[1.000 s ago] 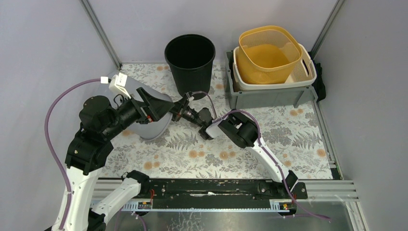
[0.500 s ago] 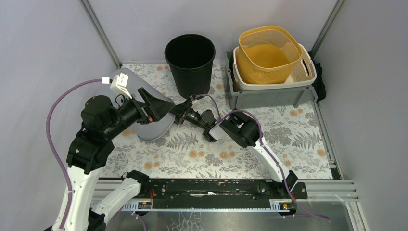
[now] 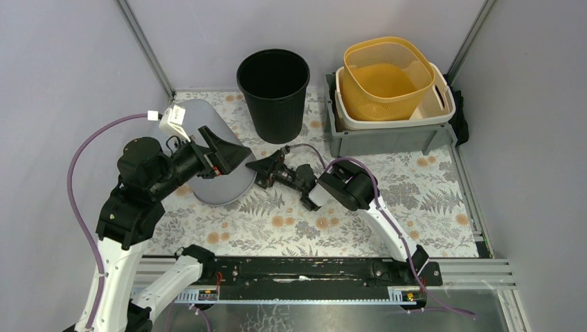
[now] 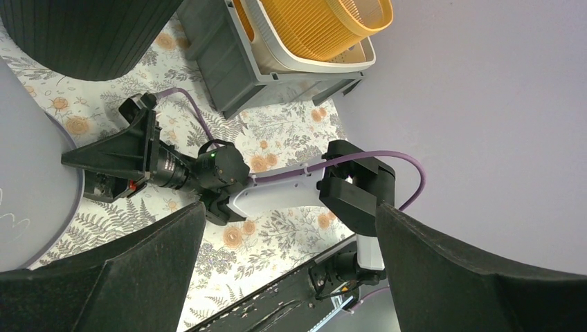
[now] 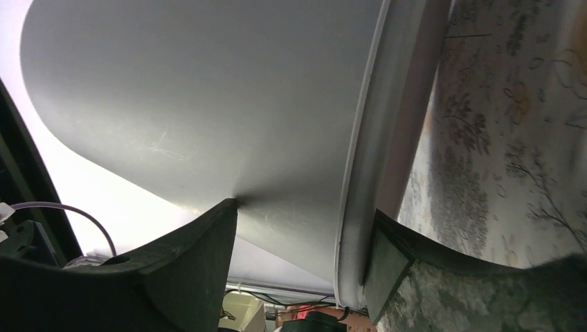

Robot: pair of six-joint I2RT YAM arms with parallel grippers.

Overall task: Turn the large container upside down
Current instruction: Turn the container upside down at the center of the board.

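Note:
The large container (image 3: 197,121) is a pale grey bin at the left of the floral mat, wide rim down on the mat and closed end up. My left gripper (image 3: 234,155) hangs over its right side, open and holding nothing; in the left wrist view, my left gripper (image 4: 289,207) frames the mat and the right arm, with the container (image 4: 28,173) at the left edge. My right gripper (image 3: 257,169) sits at the container's lower right rim. In the right wrist view, my right gripper (image 5: 304,209) is open and straddles the container's rim (image 5: 360,173).
A black bin (image 3: 273,83) stands upright at the back centre, just beyond the right gripper. A grey crate (image 3: 387,140) at the back right holds a white basket and an orange basket (image 3: 384,76). A metal rail (image 3: 291,270) runs along the near edge.
The grey container has tipped from leaning on its side to rim-down on the mat. My right gripper has opened wider at the rim and moved lower. The left gripper stays open.

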